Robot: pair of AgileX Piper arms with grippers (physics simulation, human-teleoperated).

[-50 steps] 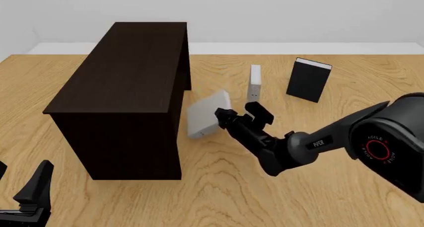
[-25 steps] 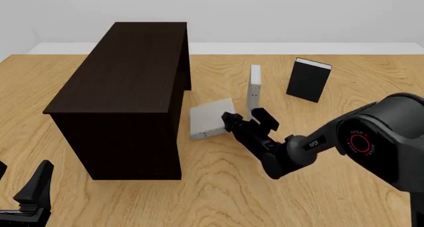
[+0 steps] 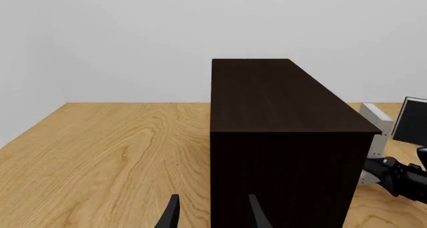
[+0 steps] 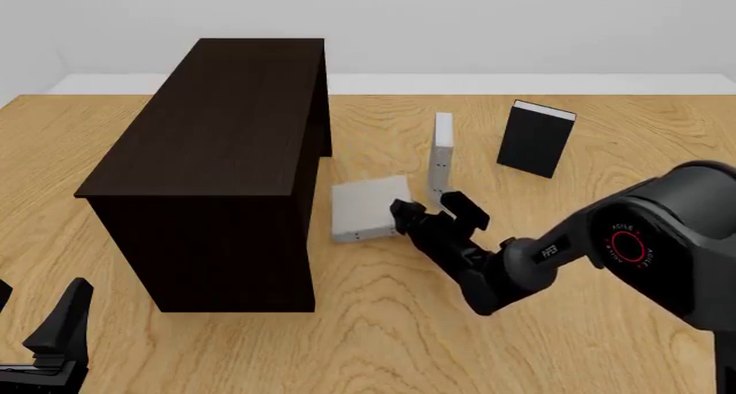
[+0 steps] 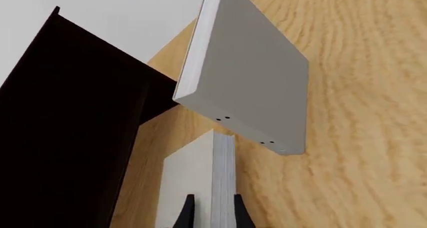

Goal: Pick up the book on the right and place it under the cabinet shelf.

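Note:
The thick light-grey book (image 4: 365, 206) lies nearly flat, its right edge still raised off the table, close beside the right side of the dark cabinet (image 4: 219, 127). My right gripper (image 4: 404, 212) is shut on the book's right edge. In the right wrist view the fingers (image 5: 189, 210) flank the book's white page edge (image 5: 223, 178), with the cabinet (image 5: 60, 113) beyond. My left gripper (image 4: 44, 325) is open and empty at the near left, well away from the book. In the left wrist view the left gripper (image 3: 213, 215) faces the cabinet's end (image 3: 273, 163).
A slimmer grey book (image 4: 442, 148) stands upright just behind my right gripper and fills much of the right wrist view (image 5: 253, 73). A black-covered book (image 4: 536, 140) stands further right. The right arm (image 3: 400, 175) shows past the cabinet in the left wrist view.
The grey book was tilted up in my right gripper and is now tilted less, nearly flat. The gripper has sunk and drawn slightly toward me. The left arm has not moved.

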